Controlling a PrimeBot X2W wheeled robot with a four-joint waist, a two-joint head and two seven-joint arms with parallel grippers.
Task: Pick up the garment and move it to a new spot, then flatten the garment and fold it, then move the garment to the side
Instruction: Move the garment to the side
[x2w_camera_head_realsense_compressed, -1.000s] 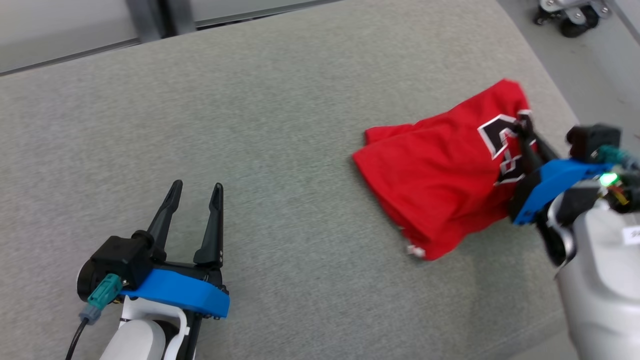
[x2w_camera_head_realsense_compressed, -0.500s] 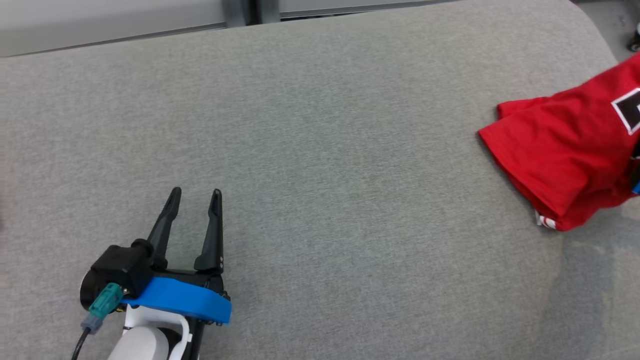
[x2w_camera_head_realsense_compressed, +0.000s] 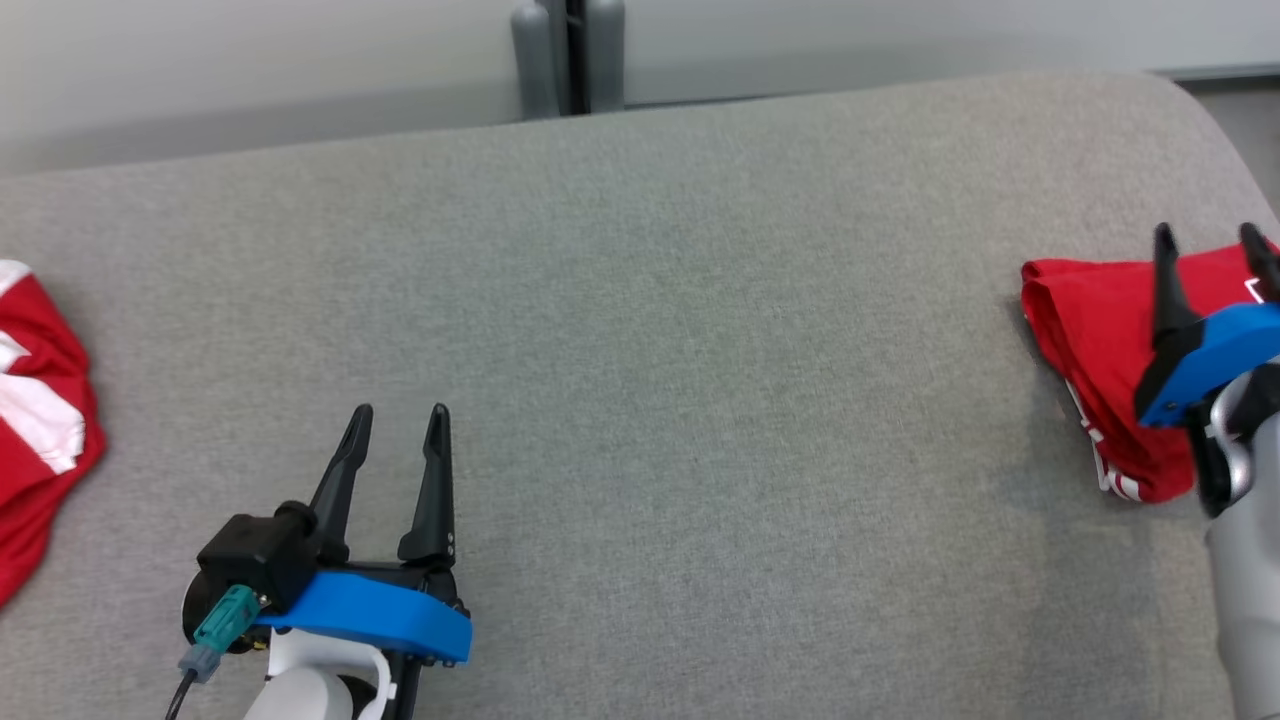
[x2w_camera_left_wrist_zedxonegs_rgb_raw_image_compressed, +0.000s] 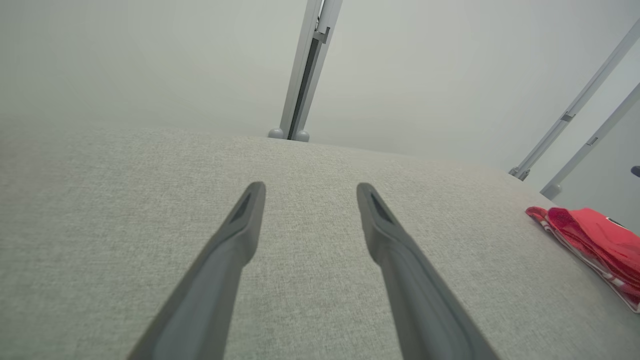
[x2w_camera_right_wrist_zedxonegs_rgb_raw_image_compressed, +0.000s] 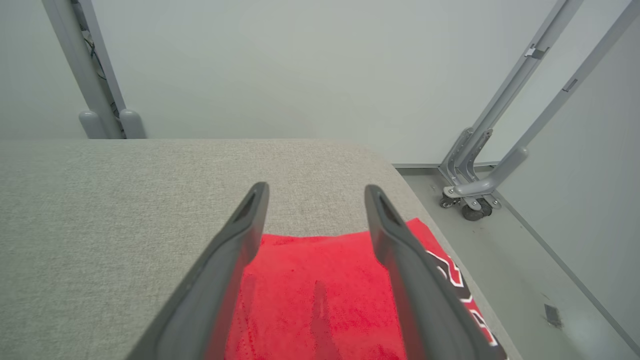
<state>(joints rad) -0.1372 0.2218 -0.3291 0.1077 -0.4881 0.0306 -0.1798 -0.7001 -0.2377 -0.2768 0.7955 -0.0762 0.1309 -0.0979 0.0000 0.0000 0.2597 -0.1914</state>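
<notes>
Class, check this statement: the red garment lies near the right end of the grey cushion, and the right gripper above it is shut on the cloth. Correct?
One thing is wrong. The right gripper is open, not shut on the cloth: the right wrist view shows its fingers apart above the red garment, pinching nothing. The garment does lie near the right end of the grey cushion.

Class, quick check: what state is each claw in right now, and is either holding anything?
Left claw: open, holding nothing.
Right claw: open over the red garment, gripping nothing.
</notes>
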